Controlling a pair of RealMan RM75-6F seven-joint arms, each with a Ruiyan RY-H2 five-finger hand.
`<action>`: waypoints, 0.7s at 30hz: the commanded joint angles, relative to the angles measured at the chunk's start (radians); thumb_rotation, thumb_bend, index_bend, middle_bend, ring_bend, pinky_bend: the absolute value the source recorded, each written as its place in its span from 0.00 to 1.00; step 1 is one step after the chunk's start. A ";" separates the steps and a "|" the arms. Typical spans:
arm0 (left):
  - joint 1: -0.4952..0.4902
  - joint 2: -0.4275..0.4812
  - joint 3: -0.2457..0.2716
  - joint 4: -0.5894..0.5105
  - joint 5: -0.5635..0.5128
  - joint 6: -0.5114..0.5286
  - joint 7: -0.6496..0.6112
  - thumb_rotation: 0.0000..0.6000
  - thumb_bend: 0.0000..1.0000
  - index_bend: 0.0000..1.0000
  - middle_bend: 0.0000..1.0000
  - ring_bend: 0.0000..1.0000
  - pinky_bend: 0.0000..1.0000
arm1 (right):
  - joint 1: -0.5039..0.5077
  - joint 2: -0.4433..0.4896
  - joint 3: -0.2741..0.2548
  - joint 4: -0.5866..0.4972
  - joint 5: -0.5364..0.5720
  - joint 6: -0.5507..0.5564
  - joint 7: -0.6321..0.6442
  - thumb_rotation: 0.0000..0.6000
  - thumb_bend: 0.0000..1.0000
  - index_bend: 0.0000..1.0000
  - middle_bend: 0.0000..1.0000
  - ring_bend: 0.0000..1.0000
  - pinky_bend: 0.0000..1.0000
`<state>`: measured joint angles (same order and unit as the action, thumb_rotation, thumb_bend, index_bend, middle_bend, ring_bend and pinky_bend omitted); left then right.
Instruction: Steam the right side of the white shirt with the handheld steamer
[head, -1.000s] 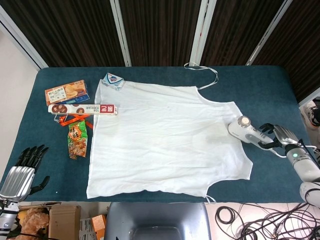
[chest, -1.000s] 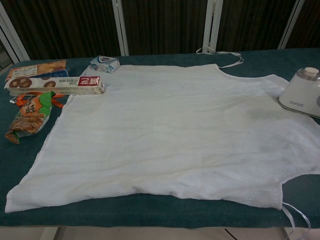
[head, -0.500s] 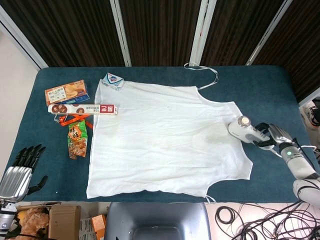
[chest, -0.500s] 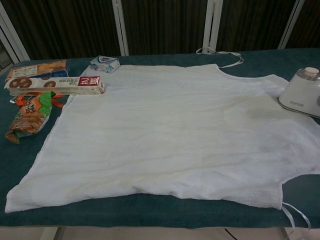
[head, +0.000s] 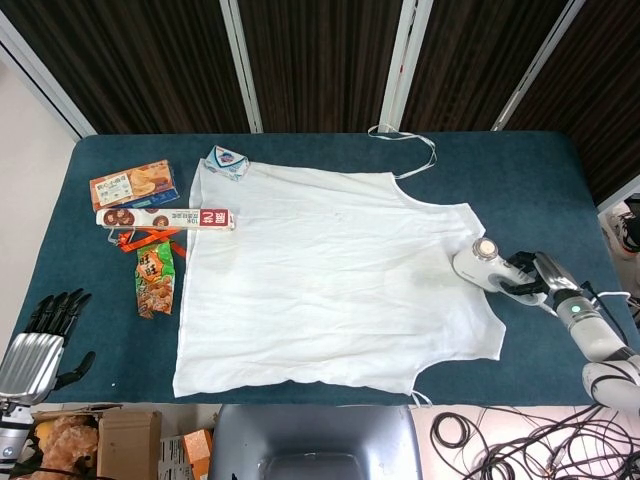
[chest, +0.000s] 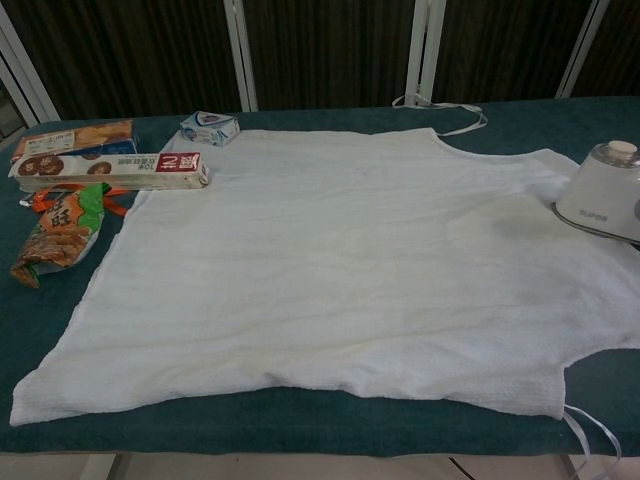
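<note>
A: Right hand (head: 545, 281)?
B: Wrapped around the handle of the handheld steamer (head: 483, 263), at the table's right edge. Steamer head rests on the right edge of the white shirt (head: 330, 275), just below the armhole.

A: Left hand (head: 40, 340)?
B: Over the table's near-left corner, fingers spread, holding nothing.

A: Surroundings?
B: Shirt lies flat on the teal table (head: 520, 180). Left of it: cookie box (head: 133, 185), long biscuit box (head: 165, 218), snack bag (head: 155, 280). Small carton (head: 227, 158) sits at the shirt's far-left corner.
</note>
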<state>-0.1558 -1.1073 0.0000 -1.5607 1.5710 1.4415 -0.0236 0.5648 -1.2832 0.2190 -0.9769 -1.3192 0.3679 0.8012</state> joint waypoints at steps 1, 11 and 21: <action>0.000 0.001 0.000 0.000 0.000 0.000 -0.001 1.00 0.33 0.00 0.04 0.00 0.05 | 0.005 -0.011 -0.002 0.013 -0.017 0.001 0.039 1.00 0.30 0.49 0.50 0.46 0.72; 0.005 0.003 0.000 0.000 0.005 0.011 -0.007 1.00 0.33 0.00 0.04 0.00 0.05 | 0.023 -0.011 -0.023 0.026 -0.062 -0.003 0.130 1.00 0.30 0.50 0.52 0.48 0.73; 0.005 0.005 0.000 0.000 0.008 0.011 -0.009 1.00 0.33 0.00 0.04 0.00 0.05 | 0.036 -0.010 -0.037 0.013 -0.061 0.022 0.132 1.00 0.40 0.64 0.68 0.63 0.95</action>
<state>-0.1512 -1.1023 0.0002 -1.5609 1.5787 1.4521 -0.0329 0.6003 -1.2884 0.1837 -0.9677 -1.3831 0.3830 0.9405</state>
